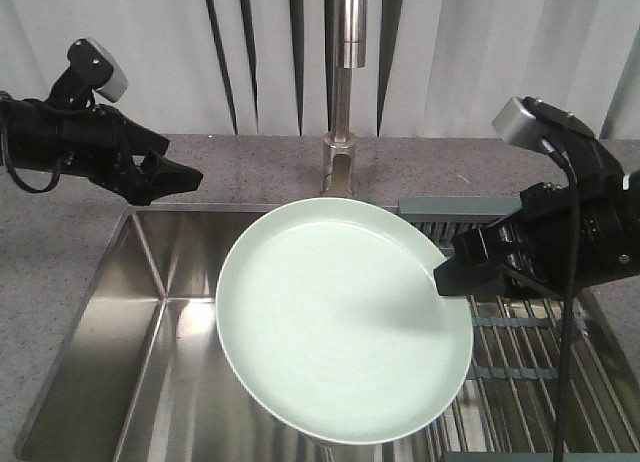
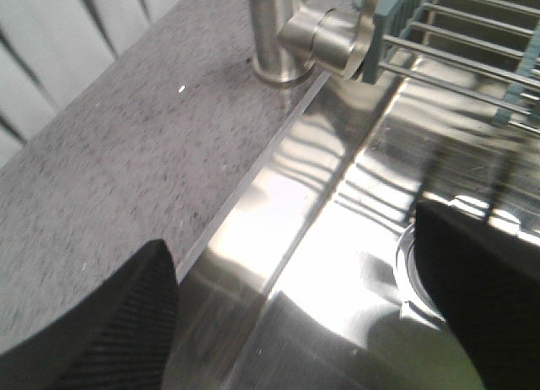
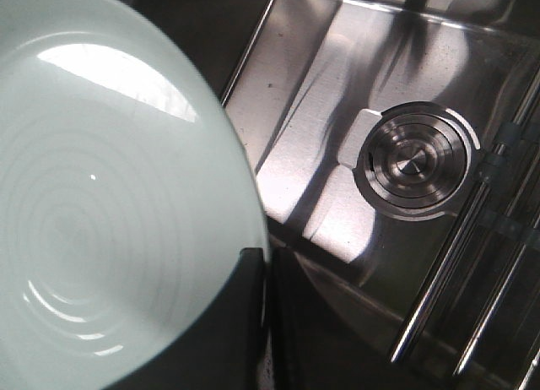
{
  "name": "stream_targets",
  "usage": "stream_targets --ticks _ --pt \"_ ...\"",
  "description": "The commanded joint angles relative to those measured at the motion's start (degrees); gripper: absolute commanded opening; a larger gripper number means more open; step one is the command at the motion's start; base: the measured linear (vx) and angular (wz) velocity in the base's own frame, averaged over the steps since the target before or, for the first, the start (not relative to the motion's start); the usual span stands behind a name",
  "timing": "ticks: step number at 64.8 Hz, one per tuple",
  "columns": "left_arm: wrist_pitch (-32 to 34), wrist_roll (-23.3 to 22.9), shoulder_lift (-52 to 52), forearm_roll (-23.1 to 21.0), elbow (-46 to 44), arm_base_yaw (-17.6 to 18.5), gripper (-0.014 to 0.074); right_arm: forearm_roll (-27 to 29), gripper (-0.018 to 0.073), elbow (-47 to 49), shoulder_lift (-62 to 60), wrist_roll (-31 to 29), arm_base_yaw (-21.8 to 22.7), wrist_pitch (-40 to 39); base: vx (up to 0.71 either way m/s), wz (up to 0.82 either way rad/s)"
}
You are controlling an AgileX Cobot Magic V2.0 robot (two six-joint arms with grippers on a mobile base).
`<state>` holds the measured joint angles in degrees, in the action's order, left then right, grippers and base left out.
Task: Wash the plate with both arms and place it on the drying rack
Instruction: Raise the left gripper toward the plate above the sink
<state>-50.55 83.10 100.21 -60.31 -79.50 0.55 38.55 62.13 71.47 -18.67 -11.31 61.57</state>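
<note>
- The pale mint-green plate (image 1: 340,322) hangs tilted above the steel sink (image 1: 140,332), its face turned up towards the front camera, clear of the basin floor.
- The right claw (image 1: 446,274) pinches the plate's rim at about 2 o'clock; the wrist view shows a black finger (image 3: 253,310) lapping over the edge.
- The left claw (image 1: 178,176) is spread wide at the plate's 10 o'clock, apart from it, near the sink's back corner and the speckled table (image 1: 60,252).
- The drying rack (image 1: 520,332) lies across the sink at 4 o'clock, partly behind the plate; the faucet (image 1: 345,72) stands at 12 o'clock.
</note>
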Motion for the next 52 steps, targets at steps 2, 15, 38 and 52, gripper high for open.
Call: stream_targets --ticks 2,15,38,52 --pt "-3.2 2.7 0.9 -8.2 -5.0 0.5 0.0562 2.7 -0.0008 1.2 -1.6 -0.4 0.0 -1.4 0.0 0.0" --pt "-7.0 5.9 6.1 -10.2 -11.0 2.7 0.0562 2.7 -0.0008 1.2 -1.6 -0.4 0.0 -1.4 0.0 0.0" --pt "-7.9 7.0 13.3 -10.2 -19.8 8.5 0.0562 2.7 -0.0008 1.2 -1.6 -0.4 0.0 -1.4 0.0 0.0" --pt "-6.6 7.4 16.4 -10.3 -24.0 12.0 0.0562 2.7 -0.0008 1.2 -1.6 -0.4 0.0 -1.4 0.0 0.0"
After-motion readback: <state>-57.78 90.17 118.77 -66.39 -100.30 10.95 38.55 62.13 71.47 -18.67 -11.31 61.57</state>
